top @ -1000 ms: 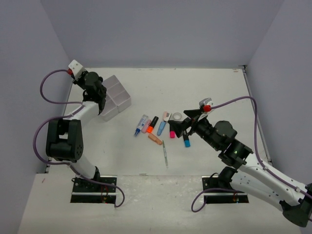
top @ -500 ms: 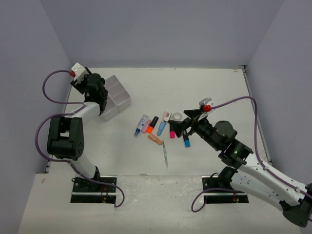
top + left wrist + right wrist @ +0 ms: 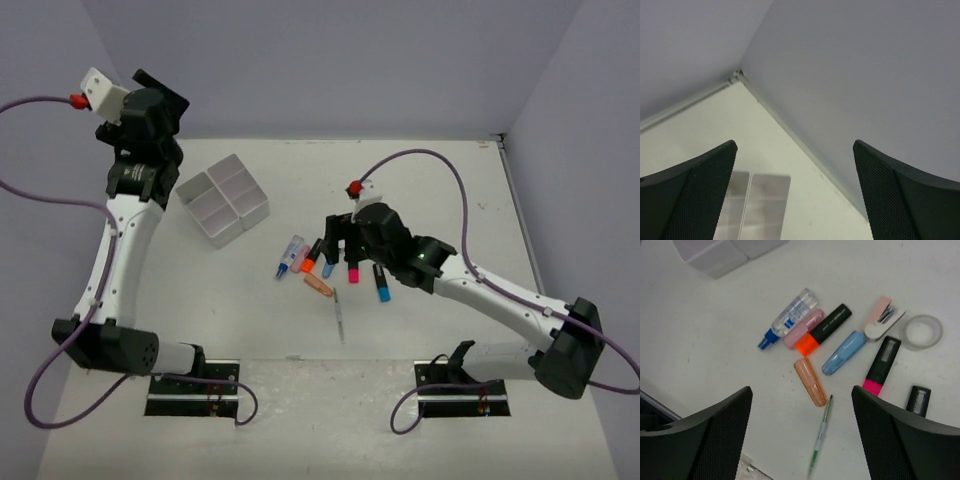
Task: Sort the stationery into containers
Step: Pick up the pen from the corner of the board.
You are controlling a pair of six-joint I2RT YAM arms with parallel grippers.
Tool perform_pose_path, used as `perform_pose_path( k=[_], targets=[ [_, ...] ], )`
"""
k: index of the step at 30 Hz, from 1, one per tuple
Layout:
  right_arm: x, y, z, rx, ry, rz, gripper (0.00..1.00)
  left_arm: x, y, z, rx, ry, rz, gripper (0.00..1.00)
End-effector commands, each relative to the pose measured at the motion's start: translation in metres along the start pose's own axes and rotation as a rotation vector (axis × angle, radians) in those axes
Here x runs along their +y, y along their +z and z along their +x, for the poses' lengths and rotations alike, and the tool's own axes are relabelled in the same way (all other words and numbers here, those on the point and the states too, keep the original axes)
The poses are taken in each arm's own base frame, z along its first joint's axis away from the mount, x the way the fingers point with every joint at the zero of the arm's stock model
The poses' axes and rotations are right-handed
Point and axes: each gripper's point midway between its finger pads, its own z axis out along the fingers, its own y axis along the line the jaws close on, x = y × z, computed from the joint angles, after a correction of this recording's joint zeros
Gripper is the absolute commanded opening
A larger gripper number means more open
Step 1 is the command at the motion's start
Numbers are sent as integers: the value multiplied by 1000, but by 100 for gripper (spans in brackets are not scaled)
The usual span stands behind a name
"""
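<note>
The stationery lies in a loose cluster mid-table: a clear blue-capped tube [image 3: 788, 318], pink marker [image 3: 804, 329], orange highlighter [image 3: 823, 330], light blue marker [image 3: 844, 352], peach highlighter [image 3: 810, 381], thin green pen [image 3: 820, 432], pink highlighter [image 3: 881, 365] and clear tape roll [image 3: 923, 332]. My right gripper [image 3: 800, 392] [image 3: 338, 240] hovers open above them, holding nothing. The white six-compartment tray [image 3: 222, 200] [image 3: 757, 200] stands at the back left. My left gripper [image 3: 794, 145] [image 3: 160, 110] is raised high over the tray's left side, open and empty.
A pink-and-white clip-like item [image 3: 881, 319] lies beside the tape, and a black-bodied highlighter [image 3: 918, 400] sits at the cluster's right end. Grey walls enclose the table on three sides; the back corner [image 3: 737, 76] shows in the left wrist view.
The left arm has lifted up and away from the tray and its gripper has opened. The right arm has swung forward and left over the cluster of stationery.
</note>
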Motion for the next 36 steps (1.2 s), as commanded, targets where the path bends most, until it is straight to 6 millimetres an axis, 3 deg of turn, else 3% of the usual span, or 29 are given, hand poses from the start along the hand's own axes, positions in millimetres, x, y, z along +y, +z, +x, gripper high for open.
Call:
perform_pose_path(
  k=[1,2,4,5,12,15,22,28,31,33,36],
  targets=[
    [-20,-2,78,255,32,217,72,65,-62,109,430,151,19,100],
    [-18,0,88,277,28,219,67,72,-75,111,432,155,53,100],
    [-20,5,108,331,25,237,56,96,-89,135,480,192,60,100],
    [-22,6,113,345,30,251,51,97,-98,136,482,200,87,100],
    [-26,24,153,451,33,282,36,150,-119,190,612,391,33,100],
    [-28,31,167,489,28,296,36,160,-124,199,630,412,25,100],
    [-30,44,187,540,24,298,32,162,-133,198,653,425,47,100],
    [-40,51,206,574,20,335,22,156,-141,196,668,405,88,100],
    [-49,49,213,579,25,368,1,146,-153,213,730,385,150,100],
    [-54,45,213,575,25,395,0,142,-161,225,757,378,172,100],
    [-58,26,188,507,33,418,0,133,-187,254,815,375,198,100]
  ],
)
